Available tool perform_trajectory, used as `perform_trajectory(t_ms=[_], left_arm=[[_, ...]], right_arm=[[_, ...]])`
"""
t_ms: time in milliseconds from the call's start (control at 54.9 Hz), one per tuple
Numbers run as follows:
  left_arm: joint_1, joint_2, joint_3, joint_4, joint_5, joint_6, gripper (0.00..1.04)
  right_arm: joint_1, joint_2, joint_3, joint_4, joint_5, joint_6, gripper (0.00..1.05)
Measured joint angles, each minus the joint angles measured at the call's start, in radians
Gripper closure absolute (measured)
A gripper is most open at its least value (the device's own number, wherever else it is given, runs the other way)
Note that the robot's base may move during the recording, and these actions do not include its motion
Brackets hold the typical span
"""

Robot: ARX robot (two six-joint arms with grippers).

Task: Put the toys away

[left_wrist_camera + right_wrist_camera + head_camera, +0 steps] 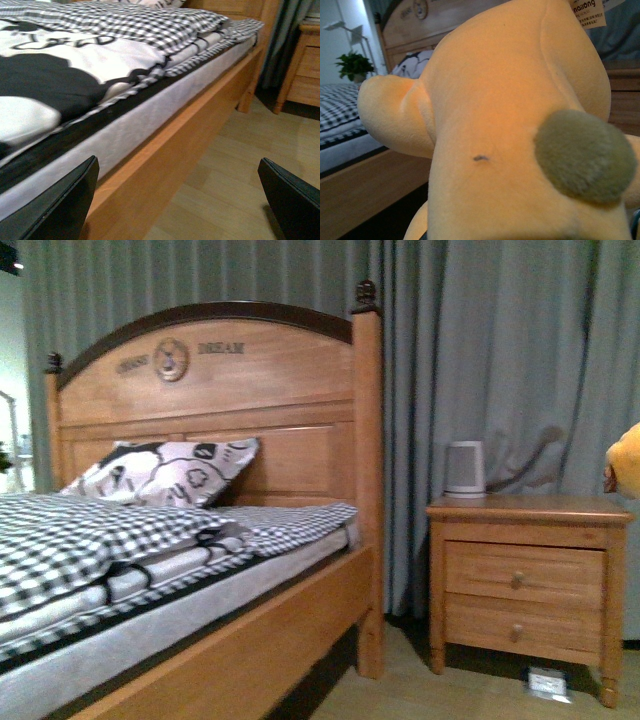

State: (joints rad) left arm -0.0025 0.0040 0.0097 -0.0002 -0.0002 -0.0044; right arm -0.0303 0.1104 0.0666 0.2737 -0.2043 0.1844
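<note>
Wooden bed [230, 390] with checked bedding fills the left of the front view; nightstand [525, 560] stands apart to its right. Yellow-orange plush toy [490, 125] is up off the floor at the far right edge, higher than the nightstand top. It hides the right fingers, which hold it up. The left fingers [65, 205] are spread wide and empty, beside the bed frame.

the plush toy [495, 125] is yellow-orange all over, with a round patch [585, 155] that looks dull grey-green, though the light is dim. its label [590, 12] is cream with dark lettering. the bed frame [300, 450] and nightstand [525, 580] are honey-brown wood, and the headboard's top trim is darker brown. the duvet [80, 540] is black-and-white gingham. the pillow [165, 472] is white with black shapes. the curtains [480, 340] are grey-green and the floor [240, 190] pale tan. the left gripper [178, 162] has black fingers [65, 200].
</note>
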Motion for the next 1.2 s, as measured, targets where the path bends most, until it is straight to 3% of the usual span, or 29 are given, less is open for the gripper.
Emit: perform_trajectory(t_ms=[1202], left_arm=[[0.000, 0.000, 0.000, 0.000, 0.000, 0.000, 0.06]], right_arm=[[-0.001, -0.001, -0.003, 0.000, -0.005, 0.001, 0.84]])
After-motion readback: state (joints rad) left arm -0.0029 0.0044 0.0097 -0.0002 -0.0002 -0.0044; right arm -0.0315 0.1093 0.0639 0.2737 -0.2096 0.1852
